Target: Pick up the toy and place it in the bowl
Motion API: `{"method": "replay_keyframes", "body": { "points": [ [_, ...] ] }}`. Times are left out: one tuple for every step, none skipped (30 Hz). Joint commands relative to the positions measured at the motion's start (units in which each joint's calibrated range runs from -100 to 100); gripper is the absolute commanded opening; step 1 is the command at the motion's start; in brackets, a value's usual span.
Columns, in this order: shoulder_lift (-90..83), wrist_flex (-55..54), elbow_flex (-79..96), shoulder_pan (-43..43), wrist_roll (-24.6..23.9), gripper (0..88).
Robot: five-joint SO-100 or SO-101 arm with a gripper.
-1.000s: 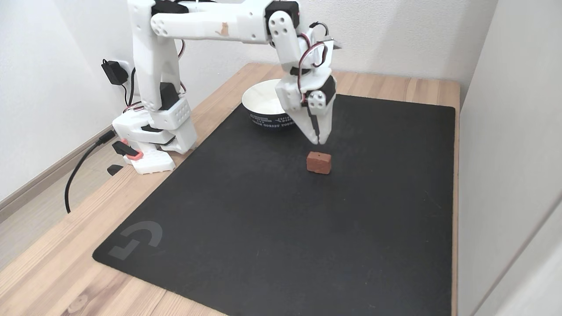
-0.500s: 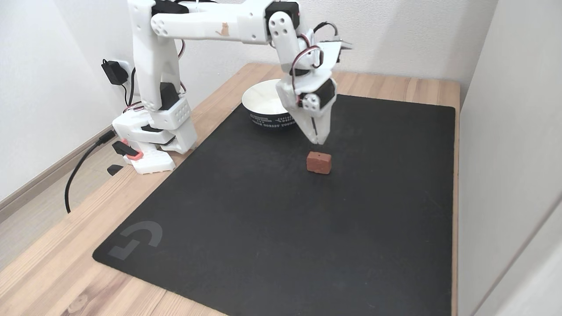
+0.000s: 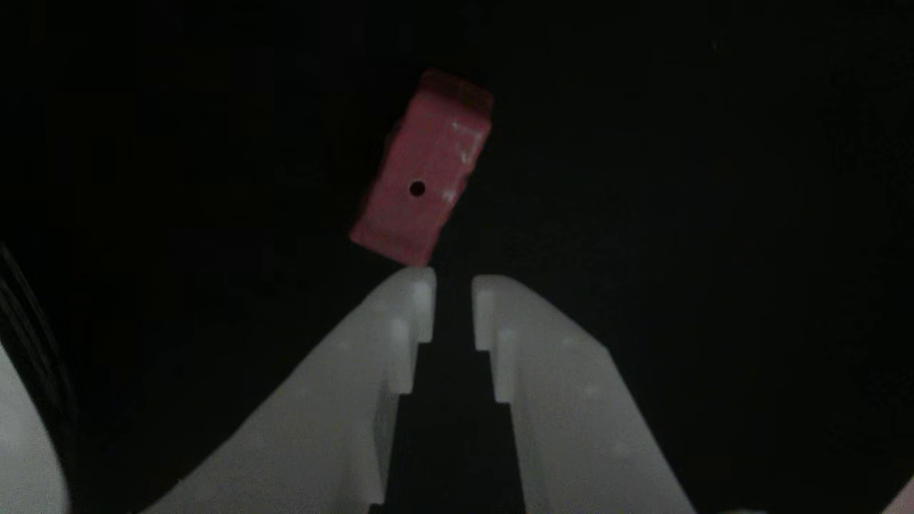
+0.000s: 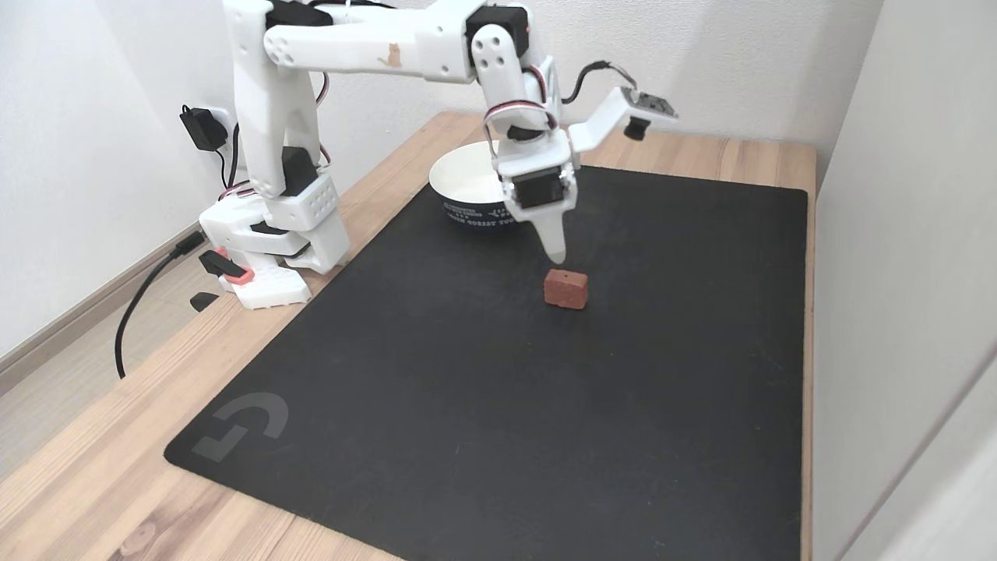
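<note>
On the black mat (image 4: 467,405) — toy (image 4: 565,288) lay free, hole-face up, askew to jaws | gripper (image 3: 453,285) hovered just above its near end, jaws nearly pressed together, empty | advice: spread wide, square to long sides, descend | bowl (image 4: 467,195) stood behind.

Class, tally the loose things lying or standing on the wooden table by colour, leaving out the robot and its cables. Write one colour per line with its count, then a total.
Pinkish-red: 1, the toy block
Black: 1, the mat
White with a dark band: 1, the bowl
Total: 3
</note>
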Motion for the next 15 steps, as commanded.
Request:
{"method": "replay_keyframes", "body": {
  "points": [
    [-0.27,0.44,-2.05,0.14,-5.11,2.6],
    [-0.27,0.44,-2.05,0.06,-7.25,2.6],
    [-0.27,0.44,-2.05,0.06,-8.29,2.6],
    [-0.27,0.44,-2.05,0.06,-9.28,2.6],
    [-0.27,0.44,-2.05,0.06,-10.22,2.6],
    [-0.27,0.44,-1.96,0.06,-11.16,2.6],
    [-0.27,0.44,-1.87,-0.03,-12.89,2.6],
    [-0.19,0.44,-1.87,-0.11,-13.56,2.6],
    [-0.19,0.44,-1.87,-0.11,-13.98,2.7],
    [-0.1,0.44,-1.78,-0.11,-14.35,2.7],
    [0.23,0.44,-1.78,-0.11,-14.56,2.7],
    [1.4,0.44,-2.32,-0.11,-14.61,2.7],
    [1.98,0.44,-2.5,-0.11,-14.61,2.7],
    [2.4,0.19,-2.5,-0.11,-14.66,2.7],
    [2.65,0.1,-2.59,-0.11,-14.66,2.7]
  ]
}}
